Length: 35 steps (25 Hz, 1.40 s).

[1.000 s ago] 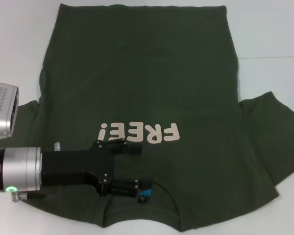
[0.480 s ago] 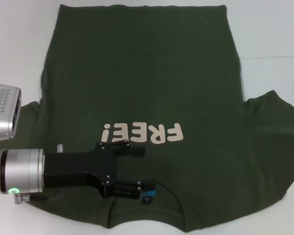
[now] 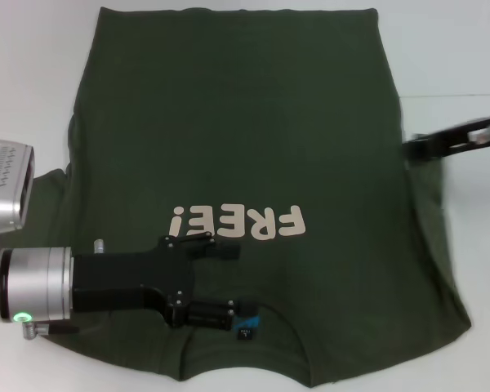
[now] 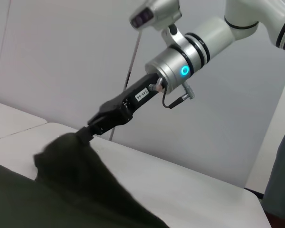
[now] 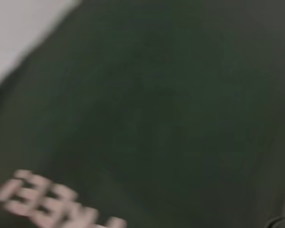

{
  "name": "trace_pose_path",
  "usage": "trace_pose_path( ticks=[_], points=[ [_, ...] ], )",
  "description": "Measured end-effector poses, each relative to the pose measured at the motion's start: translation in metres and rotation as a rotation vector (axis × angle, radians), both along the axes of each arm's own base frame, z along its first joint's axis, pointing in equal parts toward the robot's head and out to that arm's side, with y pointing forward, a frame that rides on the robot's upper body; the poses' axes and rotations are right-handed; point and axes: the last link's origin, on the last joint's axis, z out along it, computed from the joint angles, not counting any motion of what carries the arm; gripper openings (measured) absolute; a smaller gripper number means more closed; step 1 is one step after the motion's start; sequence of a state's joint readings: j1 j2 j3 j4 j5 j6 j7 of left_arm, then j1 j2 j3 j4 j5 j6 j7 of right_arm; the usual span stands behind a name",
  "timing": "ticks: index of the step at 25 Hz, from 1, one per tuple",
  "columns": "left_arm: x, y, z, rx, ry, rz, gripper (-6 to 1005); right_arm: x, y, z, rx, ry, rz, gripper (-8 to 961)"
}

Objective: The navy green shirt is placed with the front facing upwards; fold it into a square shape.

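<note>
The navy green shirt [image 3: 245, 139] lies flat, front up, with its cream "FREE!" lettering [image 3: 233, 222] and collar label [image 3: 245, 331] toward me. My left gripper [image 3: 229, 282] hovers open over the chest just beside the collar, one finger on each side of bare cloth. At the shirt's right edge my right gripper [image 3: 412, 148] comes in from the right. The left wrist view shows this right gripper [image 4: 85, 134] shut on a raised peak of the sleeve cloth [image 4: 71, 180]. The right wrist view shows mostly shirt cloth [image 5: 171, 118] and the lettering [image 5: 42, 199].
The shirt lies on a white table [image 3: 449, 49], with bare surface to its right and far left. My left arm's silver wrist [image 3: 33, 282] lies over the shirt's left sleeve area. A grey wall [image 4: 61, 57] stands behind the table.
The right sleeve, spread flat out to the right before, is now lifted and drawn in toward the body by my right gripper, which has come into view. The left gripper has barely moved.
</note>
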<state>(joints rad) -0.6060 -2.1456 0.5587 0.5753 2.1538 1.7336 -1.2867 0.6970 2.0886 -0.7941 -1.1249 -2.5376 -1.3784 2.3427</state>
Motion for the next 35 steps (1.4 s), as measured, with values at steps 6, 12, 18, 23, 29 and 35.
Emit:
trace_pose_path(
  ticks=[6,12,18,23,29,35],
  points=[
    [0.0,0.0,0.001,0.003,0.001,0.001,935,-0.016,-0.002,-0.039,-0.096,0.012,0.099,20],
    [-0.001,0.001,0.001,0.005,0.002,0.0,935,-0.014,-0.003,-0.061,-0.138,-0.002,0.107,21],
    [-0.001,0.001,0.002,0.009,0.004,0.0,935,-0.018,-0.001,-0.065,-0.125,0.037,0.12,21],
    [-0.001,0.001,0.002,0.01,0.004,-0.002,935,-0.025,0.003,-0.069,-0.119,0.041,0.136,20],
    [-0.002,0.001,0.002,0.012,0.006,0.0,935,-0.027,0.005,-0.082,-0.159,0.035,0.124,49],
    [-0.005,-0.001,0.001,0.014,0.007,0.011,935,-0.024,0.004,-0.08,-0.146,0.03,0.15,94]
  ],
)
